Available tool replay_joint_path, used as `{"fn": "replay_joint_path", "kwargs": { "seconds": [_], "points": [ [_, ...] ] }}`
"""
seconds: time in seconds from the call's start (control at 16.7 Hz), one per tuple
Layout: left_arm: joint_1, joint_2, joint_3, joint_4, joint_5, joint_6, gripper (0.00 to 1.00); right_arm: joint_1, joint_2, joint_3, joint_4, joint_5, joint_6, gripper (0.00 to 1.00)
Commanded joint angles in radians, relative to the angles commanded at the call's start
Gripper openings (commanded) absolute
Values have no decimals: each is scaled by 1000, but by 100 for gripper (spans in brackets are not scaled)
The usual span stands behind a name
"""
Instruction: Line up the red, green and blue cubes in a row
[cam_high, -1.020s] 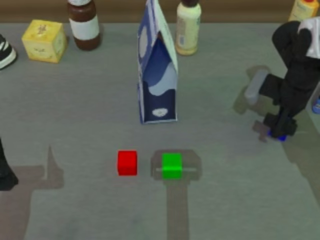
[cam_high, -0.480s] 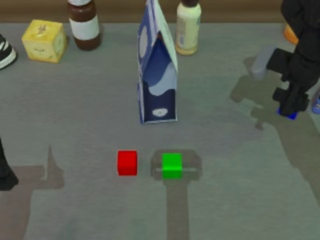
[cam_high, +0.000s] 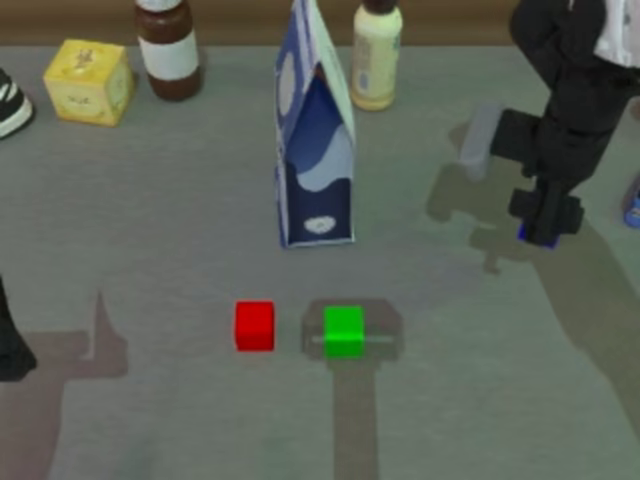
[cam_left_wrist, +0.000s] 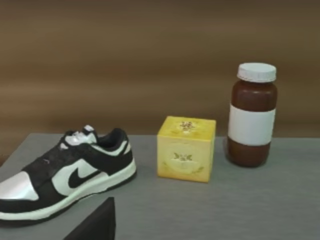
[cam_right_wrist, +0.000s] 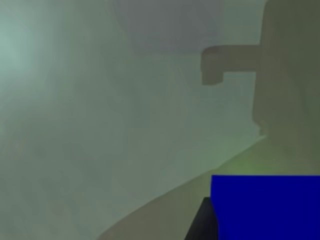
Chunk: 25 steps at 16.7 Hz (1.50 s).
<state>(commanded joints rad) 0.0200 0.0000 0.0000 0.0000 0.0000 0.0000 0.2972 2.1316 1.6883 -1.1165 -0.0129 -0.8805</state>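
Note:
The red cube (cam_high: 254, 326) and the green cube (cam_high: 344, 331) sit side by side on the grey table, a small gap between them, in front of the milk carton. My right gripper (cam_high: 545, 226) hangs above the table at the right, shut on the blue cube (cam_high: 523, 235), of which only a sliver shows from above. In the right wrist view the blue cube (cam_right_wrist: 265, 207) fills the corner, beside one dark finger (cam_right_wrist: 201, 223). My left gripper (cam_high: 10, 345) is parked at the left edge, open; one dark finger (cam_left_wrist: 96, 225) shows in its wrist view.
A tall blue milk carton (cam_high: 315, 140) stands mid-table. Along the back are a yellow patterned box (cam_high: 88, 80), a brown jar (cam_high: 168, 48) and a cream bottle (cam_high: 377, 55). A black-and-white shoe (cam_high: 12, 100) lies at the far left. A small blue object (cam_high: 632, 205) sits at the right edge.
My right gripper has carried the blue cube up off the table, toward the back and then leftward. The red and green cubes and the left arm have not moved.

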Motion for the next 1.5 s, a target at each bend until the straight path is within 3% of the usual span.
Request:
{"fn": "replay_joint_path", "kwargs": {
  "seconds": [0.24,0.42,0.78,1.26,1.5],
  "points": [
    [0,0,0,0,0,0,100,207,-58,-53,-8,-2,-44,0],
    [0,0,0,0,0,0,100,305,-93,-84,-12,-4,-68,0],
    [0,0,0,0,0,0,100,313,-93,-88,-9,-4,-69,0],
    [0,0,0,0,0,0,100,316,-26,-247,222,-3,-70,0],
    [0,0,0,0,0,0,100,317,-19,-260,238,-3,-71,0]
  ]
}}
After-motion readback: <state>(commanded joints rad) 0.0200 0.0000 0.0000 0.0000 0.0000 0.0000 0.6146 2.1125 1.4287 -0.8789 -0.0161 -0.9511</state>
